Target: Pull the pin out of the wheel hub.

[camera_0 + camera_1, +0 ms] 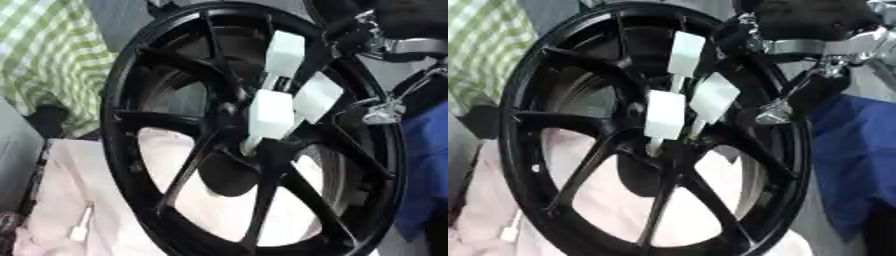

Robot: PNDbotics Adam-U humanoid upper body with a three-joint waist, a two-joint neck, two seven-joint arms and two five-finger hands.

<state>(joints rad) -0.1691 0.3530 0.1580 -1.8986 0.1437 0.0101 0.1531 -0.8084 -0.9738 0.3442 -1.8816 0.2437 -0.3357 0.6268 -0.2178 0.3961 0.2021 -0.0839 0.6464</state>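
My right hand [811,22] is open over the wheel [553,150], holding nothing, while three white pins [271,112] wait.

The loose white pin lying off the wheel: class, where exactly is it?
The loose white pin lies at the lower left of the left eye view, on the pale pink cloth, just outside the black wheel's rim.

Pale pink cloth [61,200] below, green checked fabric [44,55] upper left, blue fabric [855,150] right
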